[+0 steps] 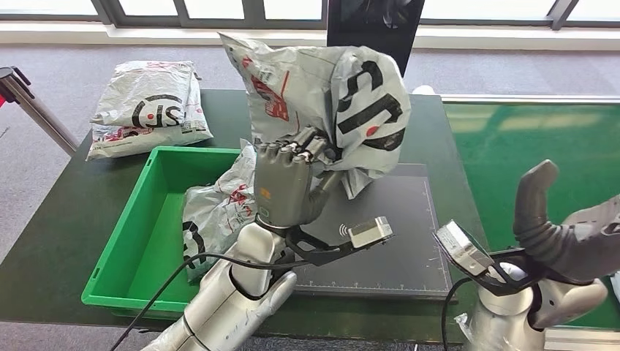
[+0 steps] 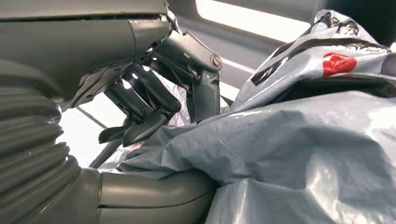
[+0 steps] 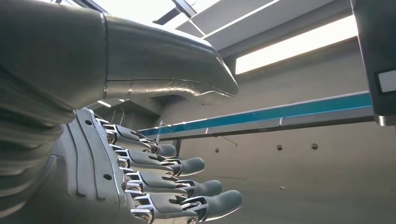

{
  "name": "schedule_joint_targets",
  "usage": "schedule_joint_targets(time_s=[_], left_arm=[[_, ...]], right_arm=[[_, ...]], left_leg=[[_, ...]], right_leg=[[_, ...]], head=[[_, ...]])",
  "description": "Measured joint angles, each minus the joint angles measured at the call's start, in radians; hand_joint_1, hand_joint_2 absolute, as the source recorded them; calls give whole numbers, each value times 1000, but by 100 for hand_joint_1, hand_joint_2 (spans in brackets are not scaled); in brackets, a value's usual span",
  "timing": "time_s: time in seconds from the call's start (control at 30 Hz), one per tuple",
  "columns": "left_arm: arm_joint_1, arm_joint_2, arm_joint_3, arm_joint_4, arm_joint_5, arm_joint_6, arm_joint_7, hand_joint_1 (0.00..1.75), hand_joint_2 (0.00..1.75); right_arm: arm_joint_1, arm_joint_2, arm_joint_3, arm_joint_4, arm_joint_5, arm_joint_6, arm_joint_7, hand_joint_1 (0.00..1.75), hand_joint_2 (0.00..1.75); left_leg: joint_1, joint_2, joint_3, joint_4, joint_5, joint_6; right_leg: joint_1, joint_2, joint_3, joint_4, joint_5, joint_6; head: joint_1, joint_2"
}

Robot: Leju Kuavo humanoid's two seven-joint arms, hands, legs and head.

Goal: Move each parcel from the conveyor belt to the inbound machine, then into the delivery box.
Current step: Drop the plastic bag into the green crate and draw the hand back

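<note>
The held parcel, a crumpled grey poly mailer with black and red print, is raised upright above the black scanning pad, gripped at its lower edge. A second grey parcel lies inside the green bin, left of the pad. Two more parcels lie stacked on the table beyond the bin.

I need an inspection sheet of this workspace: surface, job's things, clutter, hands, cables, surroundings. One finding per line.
Surface: dark table carrying a black scanner pad.
Job's things: raised parcel held above the pad; second parcel in the green bin; two more parcels stacked on the table behind the bin.
Clutter: nothing seen.
Hands: left hand grips the raised parcel; right hand holds nothing, fingers apart.
Cables: black cable along the left arm.
Surroundings: green conveyor belt on the right; grey floor; barrier post at left.
</note>
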Motion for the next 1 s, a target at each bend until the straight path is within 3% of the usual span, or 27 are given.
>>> schedule_joint_targets(time_s=[0.13,0.17,0.3,0.37,0.6,0.8,1.0], left_arm=[[32,-3,66,-91,9,0,-52,175,175],[52,-10,92,-122,30,0,-110,175,175],[133,-45,312,-241,227,0,-526,175,175],[155,-47,416,-271,281,0,-602,175,175],[185,-46,566,-299,289,0,-572,175,175],[184,-45,581,-249,186,0,-433,175,175],[180,-45,582,-194,165,0,-403,175,175]], right_arm=[[1,0,-4,1,-1,0,0,0,175],[1,0,-5,1,-1,0,0,0,175],[2,0,-9,0,-8,0,0,0,175],[3,-1,-10,0,-11,0,0,0,175],[4,-1,-17,-1,-17,0,0,0,175],[8,-1,-28,-5,-27,0,0,0,175],[11,-1,-40,-6,-31,0,0,0,175]], left_leg=[[0,0,0,0,0,0],[0,0,-1,0,0,0],[0,2,0,0,0,0],[0,2,0,0,0,-1],[1,1,-1,0,0,-1],[0,1,-1,0,0,-1],[1,1,-1,0,0,-1]], right_leg=[[0,0,0,0,0,0],[0,0,0,0,0,0],[0,1,-2,0,0,0],[1,1,-2,0,-1,-1],[1,0,-2,1,-1,-1],[0,0,-2,0,-1,-1],[1,0,-2,0,-1,-1]], head=[[0,0],[0,0],[0,0],[0,0],[0,0],[0,0],[0,0]])
